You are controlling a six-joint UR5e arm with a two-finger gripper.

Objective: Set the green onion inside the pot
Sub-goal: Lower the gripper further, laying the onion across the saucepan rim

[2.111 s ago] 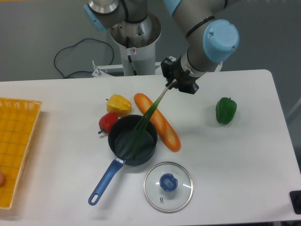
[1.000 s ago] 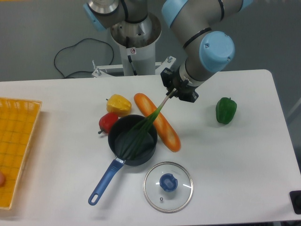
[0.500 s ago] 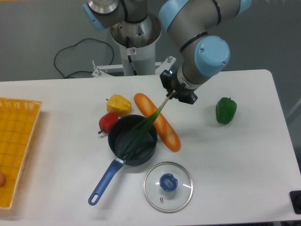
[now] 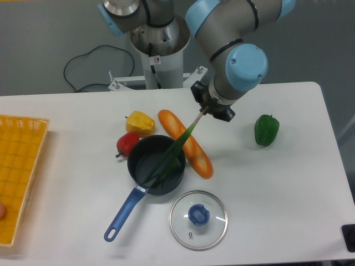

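Note:
The green onion [image 4: 176,146] slants from upper right down to lower left, its pale end held at the gripper [image 4: 209,108] and its dark green leaves reaching down into the pot [image 4: 157,164]. The pot is a small dark saucepan with a blue handle pointing to the lower left. My gripper hangs above the table to the upper right of the pot, shut on the onion's pale end. The stalk crosses over the long orange bread loaf [image 4: 186,143] lying against the pot's right side.
A yellow pepper [image 4: 140,122] and a red pepper [image 4: 127,144] sit to the upper left of the pot. A green bell pepper [image 4: 267,129] stands at the right. A glass lid [image 4: 198,219] with a blue knob lies in front. A yellow basket [image 4: 19,174] is at the left edge.
The gripper has shifted slightly lower over the last two seconds, and the onion's leaves have swung a little, still resting inside the pot.

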